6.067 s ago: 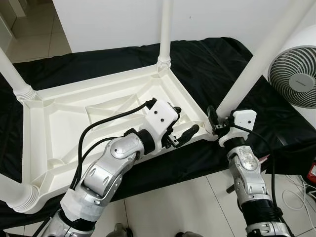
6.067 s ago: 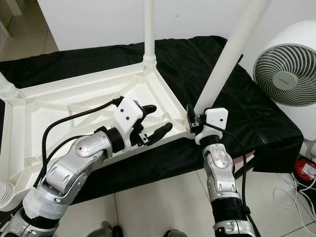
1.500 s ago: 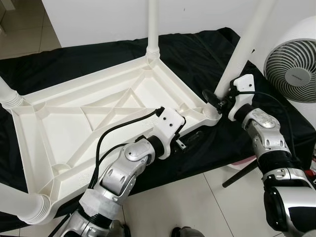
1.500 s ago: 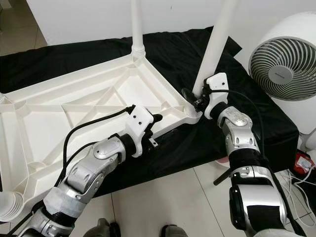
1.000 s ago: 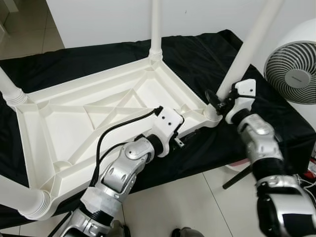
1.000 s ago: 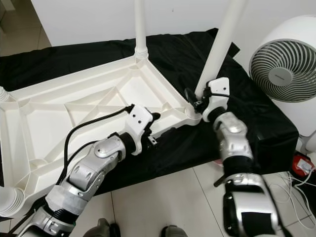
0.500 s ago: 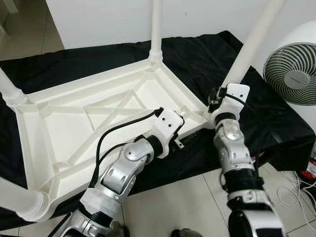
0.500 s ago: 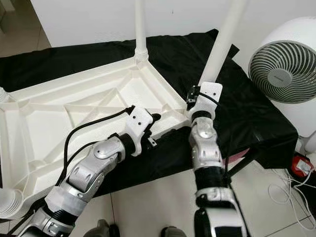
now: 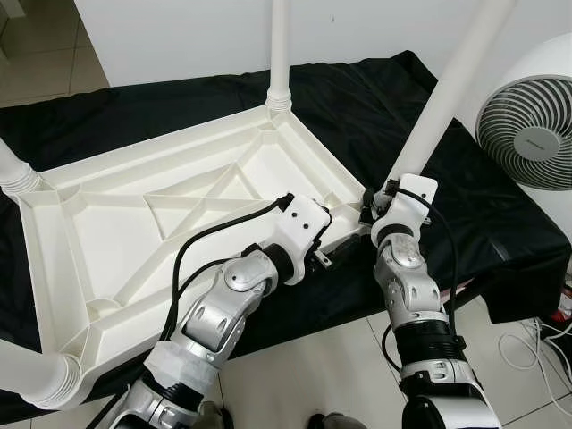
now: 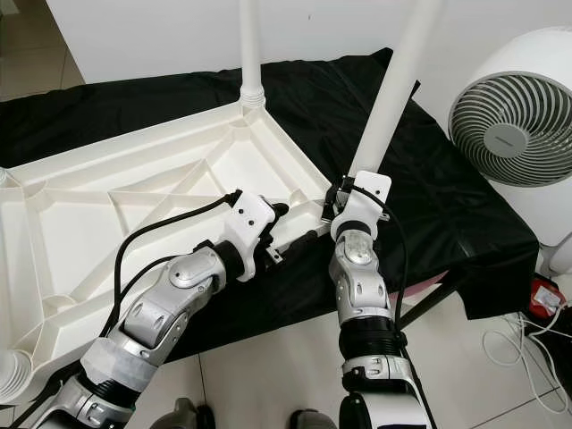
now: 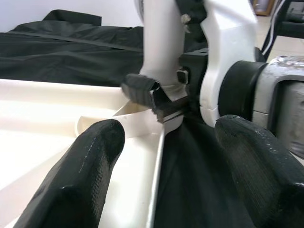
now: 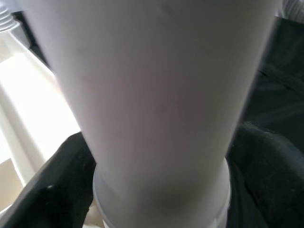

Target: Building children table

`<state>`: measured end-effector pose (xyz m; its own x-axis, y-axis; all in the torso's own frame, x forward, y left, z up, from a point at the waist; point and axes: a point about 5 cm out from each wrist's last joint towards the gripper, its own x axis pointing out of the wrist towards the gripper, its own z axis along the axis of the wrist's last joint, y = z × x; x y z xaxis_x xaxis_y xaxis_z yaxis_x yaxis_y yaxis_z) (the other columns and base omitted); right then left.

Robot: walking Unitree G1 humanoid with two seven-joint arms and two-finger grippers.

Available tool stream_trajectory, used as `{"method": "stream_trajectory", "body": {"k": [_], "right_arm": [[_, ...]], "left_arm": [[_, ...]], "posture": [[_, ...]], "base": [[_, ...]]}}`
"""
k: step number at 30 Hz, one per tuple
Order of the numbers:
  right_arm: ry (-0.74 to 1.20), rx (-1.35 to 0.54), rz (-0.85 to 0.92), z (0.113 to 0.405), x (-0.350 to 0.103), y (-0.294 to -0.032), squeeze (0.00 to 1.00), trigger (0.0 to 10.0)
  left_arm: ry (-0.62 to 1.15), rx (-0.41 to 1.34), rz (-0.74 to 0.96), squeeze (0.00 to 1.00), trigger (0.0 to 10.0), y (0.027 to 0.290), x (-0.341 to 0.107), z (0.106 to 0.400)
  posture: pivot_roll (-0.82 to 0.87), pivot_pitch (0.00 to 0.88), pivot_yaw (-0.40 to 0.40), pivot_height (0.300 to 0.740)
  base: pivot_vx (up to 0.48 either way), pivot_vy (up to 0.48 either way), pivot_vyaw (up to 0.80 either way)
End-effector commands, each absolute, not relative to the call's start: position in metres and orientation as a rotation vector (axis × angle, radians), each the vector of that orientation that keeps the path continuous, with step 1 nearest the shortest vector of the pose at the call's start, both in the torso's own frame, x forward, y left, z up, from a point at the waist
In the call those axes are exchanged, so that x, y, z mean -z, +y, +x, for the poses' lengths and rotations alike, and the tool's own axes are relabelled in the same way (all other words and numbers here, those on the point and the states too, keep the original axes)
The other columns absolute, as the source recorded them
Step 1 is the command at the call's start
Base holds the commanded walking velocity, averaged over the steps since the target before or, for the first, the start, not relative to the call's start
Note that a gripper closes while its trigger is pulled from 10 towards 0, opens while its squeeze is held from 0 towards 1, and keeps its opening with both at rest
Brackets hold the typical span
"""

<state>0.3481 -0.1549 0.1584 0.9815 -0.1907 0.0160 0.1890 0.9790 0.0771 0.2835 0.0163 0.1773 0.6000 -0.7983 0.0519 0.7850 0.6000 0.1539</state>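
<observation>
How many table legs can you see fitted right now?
4: far corner leg, leg gripped by the right gripper, far-left corner leg, near-left corner leg.

Left arm: bent at the elbow, forearm reaching forward and to the right, a black cable looping off the wrist. Left gripper (image 11: 161, 156): jaws parted, fingers (image 11: 85, 166) spread wide apart. Right arm: forearm reaching forward nearly level, wrist low. Right gripper (image 9: 374, 204): jaws closed on either side of a white leg (image 12: 156, 95).
</observation>
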Motion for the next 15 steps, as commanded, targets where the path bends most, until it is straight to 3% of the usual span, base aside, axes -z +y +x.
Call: {"method": "stream_trajectory", "body": {"k": [1,3,4,5,6,11,15], "right_arm": [[-0.012,0.171,0.058,0.347,-0.156,-0.16,1.0,10.0],[-0.028,0.114,0.025,0.35,-0.158,-0.166,1.0,10.0],[-0.034,0.08,0.012,0.351,-0.161,-0.17,0.31,10.0],[-0.037,0.061,0.005,0.352,-0.162,-0.172,0.31,10.0],[-0.043,0.028,-0.011,0.353,-0.165,-0.175,0.0,10.0],[-0.056,-0.056,-0.026,0.355,-0.171,-0.183,0.0,10.0],[-0.088,-0.316,-0.141,0.354,-0.178,-0.184,0.0,10.0]], "left_arm": [[-0.105,0.959,0.129,0.0,10.0,0.015,-0.172,0.282],[-0.106,0.96,0.129,0.0,10.0,0.015,-0.172,0.282],[-0.106,0.962,0.129,0.0,10.0,0.014,-0.172,0.282],[-0.106,0.962,0.13,0.0,10.0,0.014,-0.172,0.282],[-0.108,0.964,0.132,0.0,10.0,0.014,-0.172,0.282],[-0.111,0.965,0.137,0.0,10.0,0.014,-0.173,0.282],[-0.116,0.967,0.139,0.0,10.0,0.014,-0.174,0.282]], "posture": [[-0.08,0.097,0.016,0.74],[-0.08,0.097,0.016,0.74],[-0.08,0.093,0.019,0.74],[-0.08,0.093,0.019,0.74],[-0.08,0.093,0.019,0.74],[-0.08,0.09,0.019,0.74],[-0.09,0.086,0.024,0.74]], "base": [[0.0,0.0,0.0],[0.0,0.0,0.0],[0.0,0.0,0.0],[0.0,0.0,0.0],[0.0,0.0,0.0],[0.0,0.0,0.0],[0.0,0.0,0.0]]}}
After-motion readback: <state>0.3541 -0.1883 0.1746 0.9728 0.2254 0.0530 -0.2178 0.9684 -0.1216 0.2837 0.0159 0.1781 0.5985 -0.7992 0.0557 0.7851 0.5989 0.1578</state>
